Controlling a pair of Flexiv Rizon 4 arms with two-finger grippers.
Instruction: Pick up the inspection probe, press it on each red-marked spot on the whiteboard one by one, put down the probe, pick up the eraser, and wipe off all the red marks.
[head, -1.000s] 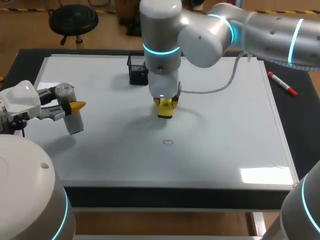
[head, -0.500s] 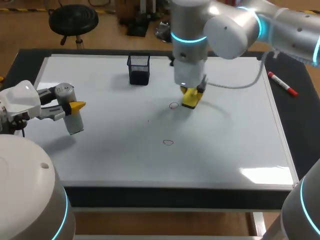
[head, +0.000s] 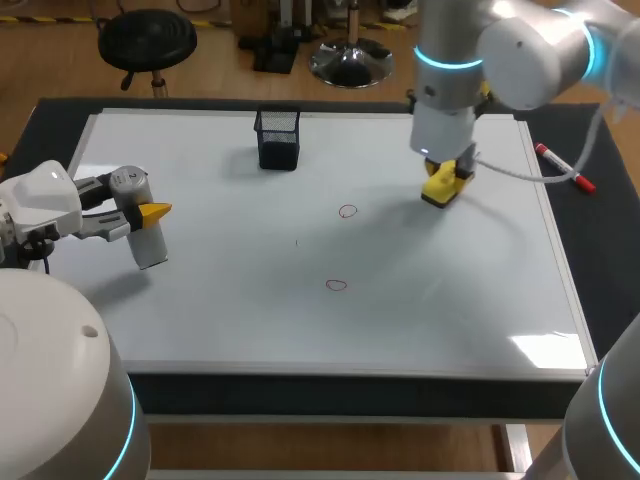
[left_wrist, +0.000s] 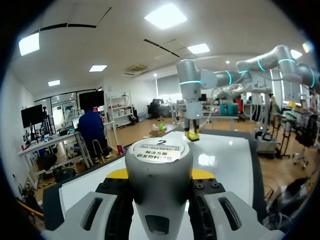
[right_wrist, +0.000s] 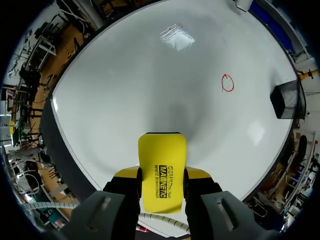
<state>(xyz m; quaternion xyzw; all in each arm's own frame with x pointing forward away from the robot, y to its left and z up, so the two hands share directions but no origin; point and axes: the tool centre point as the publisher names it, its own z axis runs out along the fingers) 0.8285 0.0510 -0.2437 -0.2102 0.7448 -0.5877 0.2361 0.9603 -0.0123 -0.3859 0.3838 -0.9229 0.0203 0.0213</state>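
Note:
The grey cylindrical inspection probe hangs over the left part of the whiteboard, and my left gripper is shut on it. In the left wrist view the probe fills the gap between the yellow-tipped fingers of that gripper. My right gripper is shut on the yellow eraser, just above the board's back right area. The eraser also shows between the right gripper's fingers. Two red circle marks are on the board, one left of the eraser and one nearer the front. One red mark lies ahead of the eraser.
A black mesh pen holder stands at the back of the board, also seen as the holder beyond the red mark. A red marker lies on the dark table right of the board.
My right arm has carried the eraser from the board's middle to the back right. The red mark it stood over now shows. The left arm and probe have not moved.

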